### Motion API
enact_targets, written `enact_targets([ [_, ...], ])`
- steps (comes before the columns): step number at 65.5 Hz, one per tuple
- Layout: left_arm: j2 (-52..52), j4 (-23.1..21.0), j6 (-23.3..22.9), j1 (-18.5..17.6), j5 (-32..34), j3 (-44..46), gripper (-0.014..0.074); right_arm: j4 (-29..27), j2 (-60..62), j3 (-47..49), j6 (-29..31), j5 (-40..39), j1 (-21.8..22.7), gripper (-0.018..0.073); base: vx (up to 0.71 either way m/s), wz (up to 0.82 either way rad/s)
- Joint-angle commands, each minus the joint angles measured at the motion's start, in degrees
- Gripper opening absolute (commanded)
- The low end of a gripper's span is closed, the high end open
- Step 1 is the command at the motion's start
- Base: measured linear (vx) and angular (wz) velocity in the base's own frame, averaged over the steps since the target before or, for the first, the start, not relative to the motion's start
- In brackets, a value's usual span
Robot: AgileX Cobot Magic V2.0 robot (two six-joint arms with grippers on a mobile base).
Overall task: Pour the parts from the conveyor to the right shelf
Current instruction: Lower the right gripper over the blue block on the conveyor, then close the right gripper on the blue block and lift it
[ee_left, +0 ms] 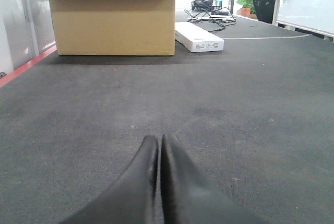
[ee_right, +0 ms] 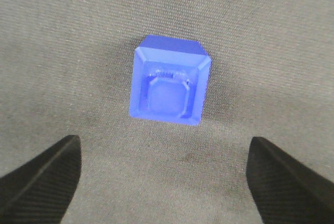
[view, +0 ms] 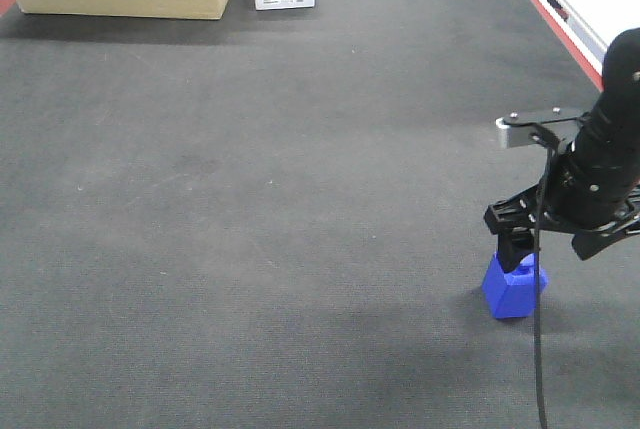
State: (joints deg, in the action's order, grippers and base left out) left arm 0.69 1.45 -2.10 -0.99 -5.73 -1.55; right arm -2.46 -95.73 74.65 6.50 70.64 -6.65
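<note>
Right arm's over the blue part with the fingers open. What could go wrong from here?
1. The blue part sits below the right gripper, not yet between its open fingers, so closing now would probably miss.
2. It stands loose on the grey belt; a finger could nudge or tip it on the way down.

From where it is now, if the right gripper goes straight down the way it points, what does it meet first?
Most likely the small bright blue plastic block on the dark grey belt. The right gripper is open, and the block appears below its fingertips.
</note>
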Motion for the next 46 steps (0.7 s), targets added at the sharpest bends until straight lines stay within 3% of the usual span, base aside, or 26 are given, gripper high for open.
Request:
enact_targets([
  [1, 0.72, -0.35, -0.49, 0.18, 4.49, 1.49, -0.0006, -0.05, 0.49, 1.33, 0.64, 0.1, 0.07, 0.0602, 0.0, 0.0],
  [46, 0.72, -0.35, -0.49, 0.18, 4.49, 1.49, -0.0006, 0.38, -6.42, 1.33, 0.69, -6.39, 0.07, 0.0594, 0.0, 0.0],
])
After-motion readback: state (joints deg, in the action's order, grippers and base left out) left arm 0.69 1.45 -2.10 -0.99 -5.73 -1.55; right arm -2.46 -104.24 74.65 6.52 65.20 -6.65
